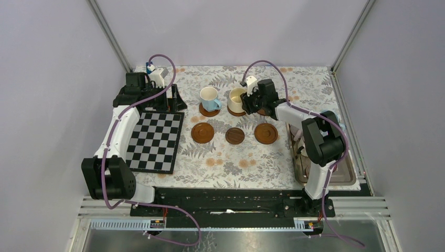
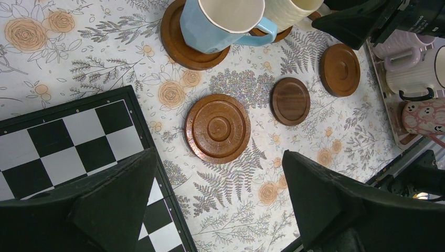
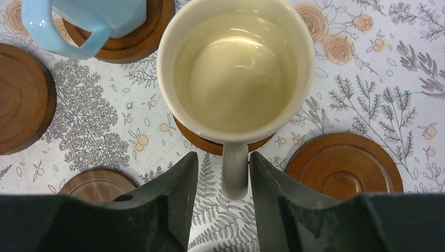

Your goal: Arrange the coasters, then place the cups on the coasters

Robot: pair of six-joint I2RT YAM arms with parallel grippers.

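Right end effector [image 3: 223, 157] stood narrowly parted, one finger on either side of the handle of the yellow-cream cup [image 3: 236, 68]. A gap showed on one side at least, so I judged I was not clamping it. The cup sat upright on its coaster [image 3: 210, 144] in the back row, handle turned toward me, the side I could reach. Beside it, the light blue cup [image 1: 210, 97] sat on a coaster of its own.

Four more coasters [image 1: 235, 135] lay bare: three in the front row and one in the back row, just beside my right end effector. They made two even rows, spaced, I judged, so that cups would not knock.

Left end effector [image 2: 218, 163] hung wide and held nothing, above the edge of the chequered board [image 2: 68, 142], apart from the work.

Coasters: turned wood, concentric rings, raised rim to seat a cup; tones from orange-brown to dark. Cups: glazed ceramic, smooth inside; the blue one faceted, the cream one ribbed outside. The desk [image 1: 236, 168] carried a floral printed cloth.

The lilac cup [image 2: 404, 44], white-cream cup [image 2: 414, 73] and pinkish cup [image 2: 425, 116] sat in the metal tray [image 1: 343, 178] on my right. Two cups seated; at least three to go.
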